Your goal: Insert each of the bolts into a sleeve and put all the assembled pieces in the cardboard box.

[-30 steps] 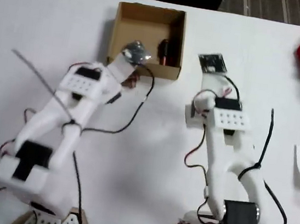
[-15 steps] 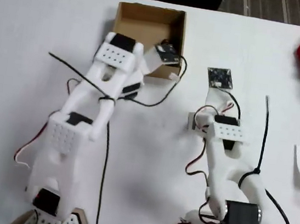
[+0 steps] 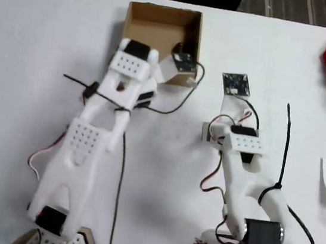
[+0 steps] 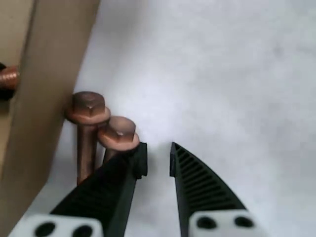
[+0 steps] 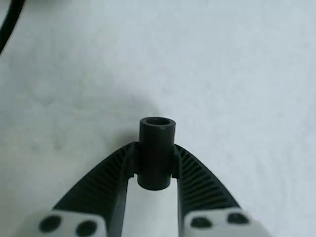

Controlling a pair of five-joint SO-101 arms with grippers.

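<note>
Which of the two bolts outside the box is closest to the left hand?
The bolt farther from the cardboard box, beside the left hand's finger. The other bolt sits by the box wall.

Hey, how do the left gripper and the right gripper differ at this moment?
The left gripper is open with nothing between its fingers; the right gripper is shut on a black sleeve. The left gripper sits beside two copper bolts at the cardboard box outer wall; the right gripper is over bare table. Both have black ribbed fingers.
</note>
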